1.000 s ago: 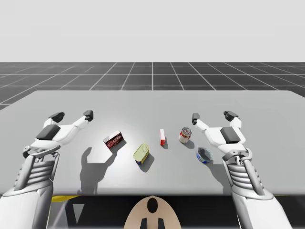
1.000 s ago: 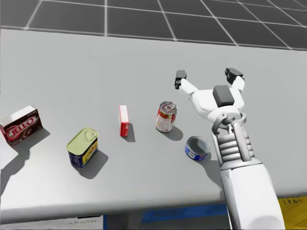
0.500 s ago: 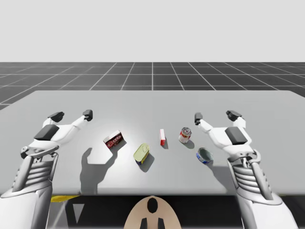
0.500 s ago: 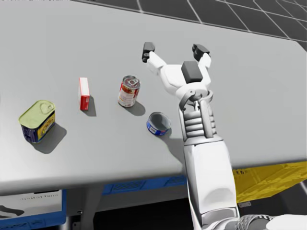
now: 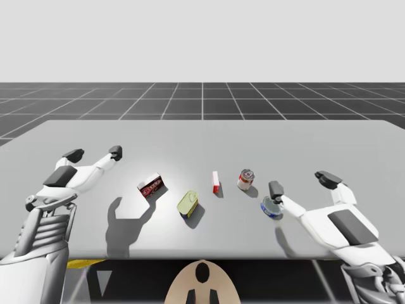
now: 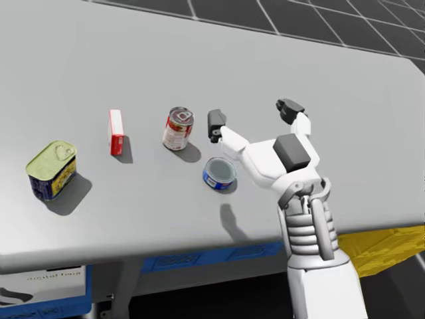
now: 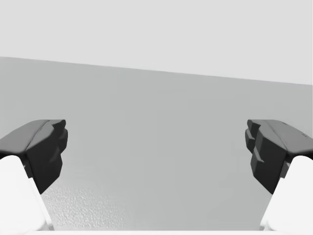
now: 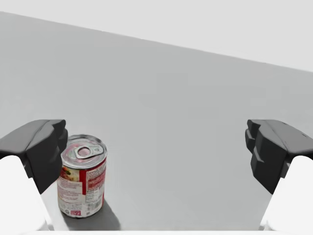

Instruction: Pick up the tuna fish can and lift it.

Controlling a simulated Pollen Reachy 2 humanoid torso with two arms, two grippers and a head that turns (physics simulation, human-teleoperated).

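– High view, first entry: where did the tuna fish can lie?
– Flat on the grey bench, open top up, at 4 o'clock of the red soup can. The two were near each other but apart. The head view gave the same bearing.

– And the right gripper?
– It was raised over the bench, with the palm at about 4 o'clock of the tuna fish can. The jaws stood wide apart. In the high view one jaw tip hung just at 12 o'clock of the can; I could not tell whether they touched. The right wrist view showed the red soup can upright ahead, just beside the jaw nearer my middle.

– The left gripper?
– It was well off toward the bench's 9 o'clock side, also with its jaws spread apart. Grey bench surface lay ahead of it in the left wrist view.

– What else was on the bench?
– A small red box stood on end at 9 o'clock of the soup can. A yellow-topped tin sat at the box's 7 o'clock. A dark red box lay at the tin's 10 o'clock. Each was apart from the next.
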